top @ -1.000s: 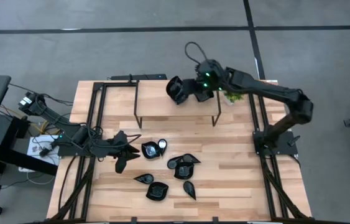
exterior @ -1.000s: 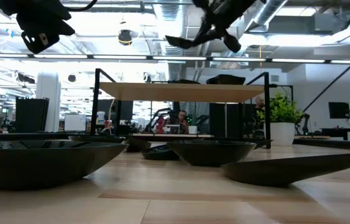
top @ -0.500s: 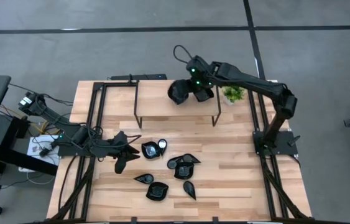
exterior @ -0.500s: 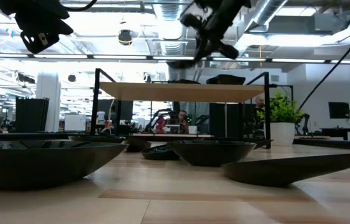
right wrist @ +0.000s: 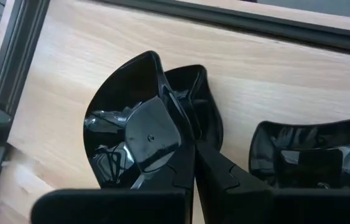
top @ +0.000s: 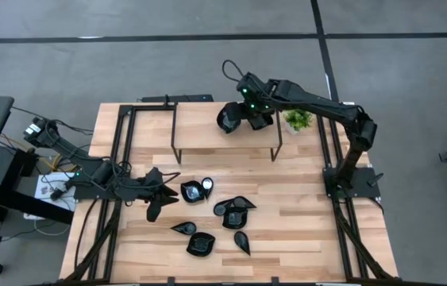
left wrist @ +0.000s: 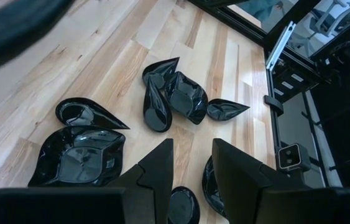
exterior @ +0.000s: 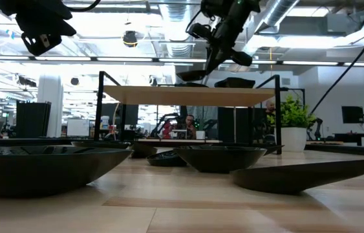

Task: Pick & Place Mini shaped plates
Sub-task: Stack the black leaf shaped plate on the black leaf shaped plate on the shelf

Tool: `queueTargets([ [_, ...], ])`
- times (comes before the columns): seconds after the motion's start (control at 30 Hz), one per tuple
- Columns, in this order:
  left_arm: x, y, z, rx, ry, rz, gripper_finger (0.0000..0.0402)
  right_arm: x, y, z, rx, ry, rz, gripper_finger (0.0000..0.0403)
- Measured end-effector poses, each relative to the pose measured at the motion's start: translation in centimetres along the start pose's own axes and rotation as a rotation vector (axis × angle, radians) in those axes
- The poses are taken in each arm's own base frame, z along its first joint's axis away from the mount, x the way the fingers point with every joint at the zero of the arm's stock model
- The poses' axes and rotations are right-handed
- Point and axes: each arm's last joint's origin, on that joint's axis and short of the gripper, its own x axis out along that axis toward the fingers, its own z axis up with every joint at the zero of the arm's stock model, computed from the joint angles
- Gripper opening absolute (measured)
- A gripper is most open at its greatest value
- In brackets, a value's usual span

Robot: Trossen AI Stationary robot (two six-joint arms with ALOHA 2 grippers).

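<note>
While left pincer point(top: 153, 208) hovers part-open and empty, right pincer point(right wrist: 190, 146) clamps black plate point(right wrist: 131, 134) over shelf point(top: 199, 137)

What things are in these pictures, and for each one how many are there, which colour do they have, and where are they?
loose plates: eight, glossy black, clustered on the table's front middle
held plate: one, glossy black, over the shelf top
shelf plate: one, glossy black, lying on the shelf beside the held one
shelf: one, light wood top on black legs, at the table's back
potted plant: one, green in a white pot, by the shelf's right end
table: one, light wood
left gripper: one, dark, above the cluster's left edge, jaws open and empty
right gripper: one, dark, above the shelf, jaws shut on the held plate's rim
</note>
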Motion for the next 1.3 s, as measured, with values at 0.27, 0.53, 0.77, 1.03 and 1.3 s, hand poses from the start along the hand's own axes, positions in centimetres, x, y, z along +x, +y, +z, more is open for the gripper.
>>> queueTargets([
  [0.27, 0.0, 0.0, 0.0, 0.0, 0.0, 0.0, 0.0113, 0.0, -0.11, -0.18, -0.002, 0.015, -0.014, 0.0001],
  [0.53, 0.0, 0.0, 0.0, 0.0, 0.0, 0.0, 0.0113, 0.0, -0.12, -0.17, -0.004, 0.014, -0.016, 0.0001],
  [0.77, 0.0, 0.0, 0.0, -0.002, -0.001, 0.0, 0.0113, 0.0, -0.16, -0.13, -0.003, -0.003, -0.032, 0.003],
  [1.03, 0.0, 0.0, 0.01, -0.003, -0.001, 0.0, 0.0113, 0.01, -0.11, -0.08, -0.01, -0.009, -0.027, 0.0075],
  [1.3, 0.0, -0.01, 0.01, -0.002, -0.001, 0.0, 0.0113, -0.17, 0.17, -0.23, -0.056, -0.011, -0.017, 0.0075],
])
